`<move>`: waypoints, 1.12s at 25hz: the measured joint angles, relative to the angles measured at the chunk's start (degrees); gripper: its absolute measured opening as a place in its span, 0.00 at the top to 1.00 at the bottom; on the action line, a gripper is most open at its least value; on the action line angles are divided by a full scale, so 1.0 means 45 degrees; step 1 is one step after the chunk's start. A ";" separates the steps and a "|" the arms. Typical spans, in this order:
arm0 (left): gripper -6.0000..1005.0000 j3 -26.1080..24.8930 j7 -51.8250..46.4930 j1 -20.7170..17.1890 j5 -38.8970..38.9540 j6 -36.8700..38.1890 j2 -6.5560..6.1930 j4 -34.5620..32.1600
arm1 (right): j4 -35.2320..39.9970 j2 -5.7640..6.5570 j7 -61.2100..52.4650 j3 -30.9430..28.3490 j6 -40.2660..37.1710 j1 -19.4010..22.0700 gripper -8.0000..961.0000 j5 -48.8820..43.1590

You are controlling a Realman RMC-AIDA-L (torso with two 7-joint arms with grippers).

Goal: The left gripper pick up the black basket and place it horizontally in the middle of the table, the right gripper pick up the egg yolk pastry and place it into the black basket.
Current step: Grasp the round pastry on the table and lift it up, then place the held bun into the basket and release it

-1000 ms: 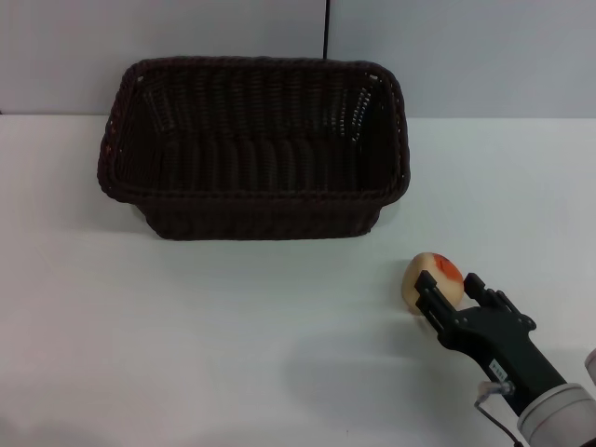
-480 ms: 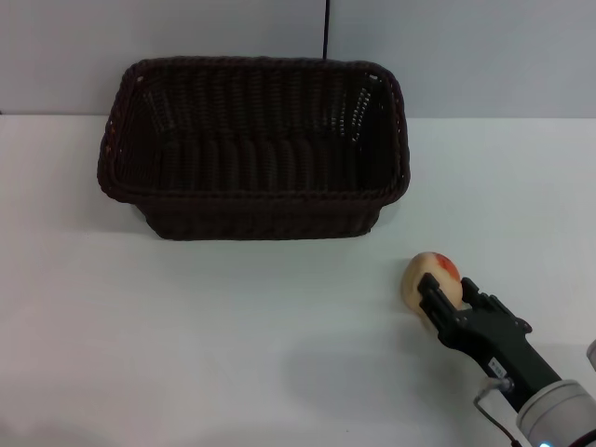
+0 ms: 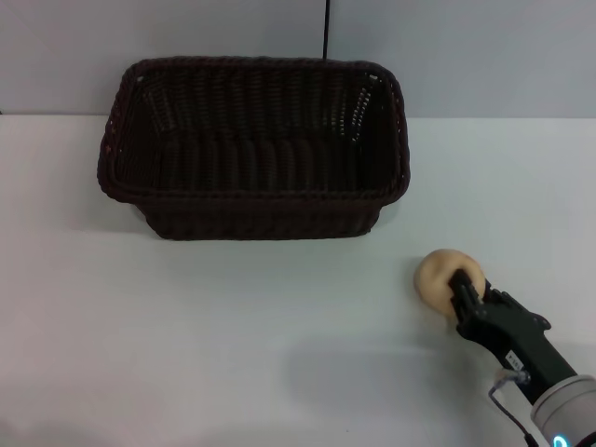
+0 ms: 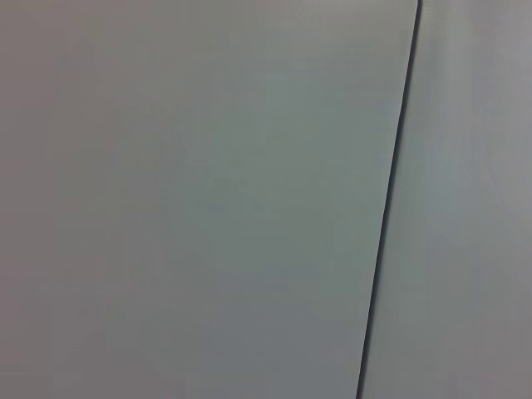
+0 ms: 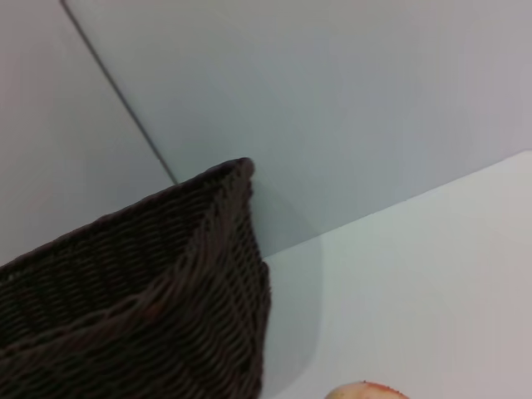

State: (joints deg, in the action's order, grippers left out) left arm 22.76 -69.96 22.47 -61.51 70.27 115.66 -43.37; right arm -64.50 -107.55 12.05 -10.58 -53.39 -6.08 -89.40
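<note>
Nearest the robot, at the lower right of the head view, the right claw (image 3: pixel 463 291) reaches in on a grey wrist with a thin cable. Its black ridged fingers are clamped on the pastry (image 3: pixel 445 277), a small beige dough ball. Whether the ball is touching the white counter (image 3: pixel 233 335) or just above it cannot be told. The right wrist view shows only the pastry's top edge, pale with a trace of orange-red.

The pastry looks light, soft and crumbly, so it probably needs a gentle hold across its widest part; a hard squeeze could dent or crack it. Its round shape may let it roll or slip out of the fingers.

Farther back, well apart from the pastry and across open counter, sits the basket (image 3: pixel 253 149). It is large, rectangular and dark woven wicker, resting upright with its long side across the middle of the counter near the back wall. It appears empty. It looks stiff and light.

The left claw is not seen; its wrist view shows only a blank grey wall.
</note>
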 joint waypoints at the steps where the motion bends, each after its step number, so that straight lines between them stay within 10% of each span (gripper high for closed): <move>1: 0.53 0.0000 0.0000 0.0010 0.0000 -0.0008 0.0000 0.0001 | -0.0002 0.0025 0.0014 -0.0016 0.0026 -0.0040 0.63 0.0137; 16: 0.53 -0.0051 0.0150 0.0230 -0.0003 -0.0284 -0.0062 0.0122 | -0.0252 -0.0055 0.2954 -0.1400 0.0064 -0.0207 0.85 0.0415; 28: 0.53 -0.0357 0.0342 0.0386 -0.0003 -0.0645 -0.0078 0.0200 | -0.1888 -0.0619 0.7824 -0.3380 -0.0054 0.0527 0.92 0.0299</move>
State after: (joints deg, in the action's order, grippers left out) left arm 21.15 -68.42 24.21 -61.52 67.37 115.31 -42.47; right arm -72.99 -110.33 47.25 -25.79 -53.63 -3.70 -88.05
